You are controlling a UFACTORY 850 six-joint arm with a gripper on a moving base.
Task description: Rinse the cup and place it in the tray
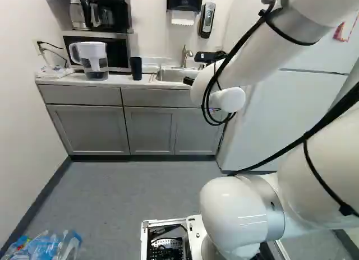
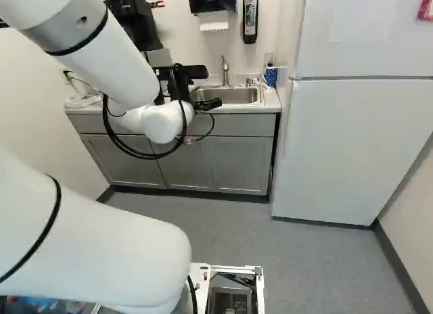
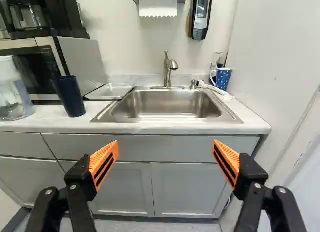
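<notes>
The dark blue cup stood on the counter, between the water pitcher and the tray, in front of the microwave. What it held, if anything, could not be made out. The tray was flat and pale, hard to tell from the counter. The arm hid the cup in the right base view and covered part of the sink in the left one. The pitcher was cut off in the wrist view, and the gripper was partly hidden behind the arm in both base views.

The left base view showed the whole pitcher, with the cup upright beside it. The right base view and the wrist view showed the dotted cup at the sink's far side, near the fridge; the left base view did not.

The cup lay ahead of the gripper, off toward the microwave, well apart from the fingers and not between them. The two fingers stood wide apart, their orange pads touching nothing. Straight ahead of them was the sink, with the faucet behind its basin and the paper towel above.
</notes>
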